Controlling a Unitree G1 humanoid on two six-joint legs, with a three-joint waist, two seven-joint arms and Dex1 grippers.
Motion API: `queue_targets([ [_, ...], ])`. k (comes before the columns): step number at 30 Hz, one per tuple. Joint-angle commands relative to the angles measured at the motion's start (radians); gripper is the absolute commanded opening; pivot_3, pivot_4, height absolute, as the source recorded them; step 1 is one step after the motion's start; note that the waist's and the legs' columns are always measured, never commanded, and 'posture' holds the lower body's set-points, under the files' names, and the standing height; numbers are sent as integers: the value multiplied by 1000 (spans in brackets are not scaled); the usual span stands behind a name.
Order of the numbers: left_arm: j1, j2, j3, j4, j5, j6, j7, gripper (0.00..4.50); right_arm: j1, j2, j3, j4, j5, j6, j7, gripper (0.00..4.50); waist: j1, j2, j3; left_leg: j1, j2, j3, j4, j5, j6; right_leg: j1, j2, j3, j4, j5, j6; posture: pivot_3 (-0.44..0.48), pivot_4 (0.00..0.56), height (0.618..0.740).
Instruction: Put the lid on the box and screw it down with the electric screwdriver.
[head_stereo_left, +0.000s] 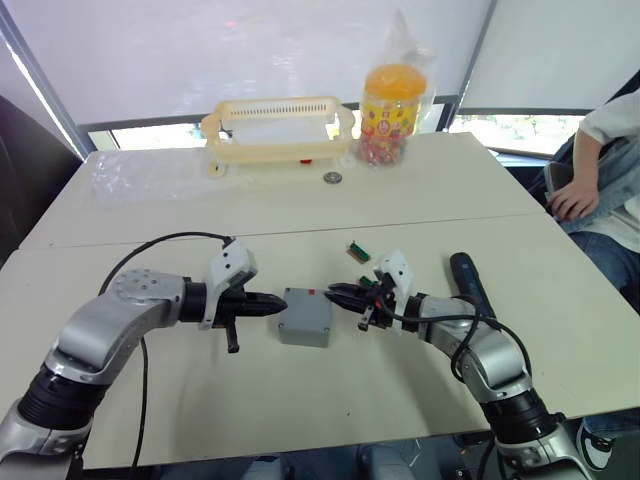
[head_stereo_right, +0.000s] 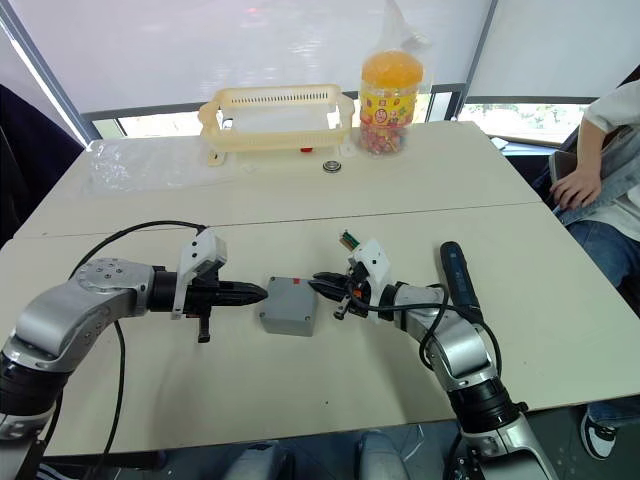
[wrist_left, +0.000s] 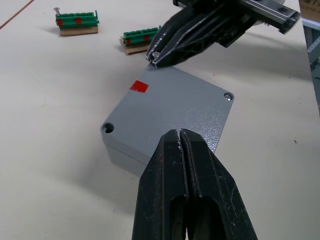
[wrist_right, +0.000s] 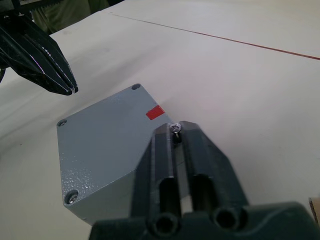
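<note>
Pinching a small screw in my right gripper beside the lid, already seated on the box mid-table, I hover near it with my closed, empty left gripper, judging screw placement next.

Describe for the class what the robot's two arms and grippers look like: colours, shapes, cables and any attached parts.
Both arms have rounded silver-grey metal segments with black ribbed joints near the body. A black cable loops loosely along each arm. A white angular block sits on each wrist. The left gripper and right gripper each end in two glossy black fingers that taper to a beak-like point, with long slots along them.
</note>
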Motion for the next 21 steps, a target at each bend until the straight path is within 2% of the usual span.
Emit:
queue_targets([
  [1, 0, -1, 14, -31, -4, -8, 1, 0, -6, -2, -16, -29, 8, -12, 4, 2384, 0, 0, 0, 0, 0, 0, 0, 0, 0, 0, 0, 0, 0, 0, 0, 0, 150, 740],
  [3, 1, -1, 14, -31, -4, -8, 1, 0, -10, -2, -26, -45, 17, -7, 1, 3352, 0, 0, 0, 0, 0, 0, 0, 0, 0, 0, 0, 0, 0, 0, 0, 0, 150, 740],
  [10, -8, -8, 16, -22, -6, -12, 0, 0, -40, -12, -78, -139, 81, 68, -18, 3352, 0, 0, 0, 0, 0, 0, 0, 0, 0, 0, 0, 0, 0, 0, 0, 0, 150, 740],
  [14, -40, -15, 13, -1, -6, -23, -20, 0, -130, -58, -231, -220, 263, 306, -69, 3352, 3, 0, 0, 0, 1, -1, 0, 0, 0, 0, 0, 0, 0, 0, 0, 0, 150, 740],
  [16, -60, -11, 3, 17, -4, -34, -50, 0, -205, -156, -315, -230, 330, 442, -76, 3902, 6, 0, 0, -1, 1, -1, 1, 0, 0, 0, 0, 0, 0, 0, 0, 0, 150, 740],
  [18, -76, -12, -16, 42, 13, -66, -82, 0, -275, -317, -350, -212, 356, 586, -48, 4443, 8, 1, 1, -1, 1, -1, 1, 0, 0, 1, -1, -1, -2, 0, 0, 0, 150, 740],
  [21, -90, -13, -50, 69, 46, -116, -124, 0, -336, -490, -343, -164, 388, 726, -4, 4443, 6, 0, 0, -1, 0, 1, 1, 0, 1, 2, -1, -2, -4, 0, 0, 0, 150, 740],
])
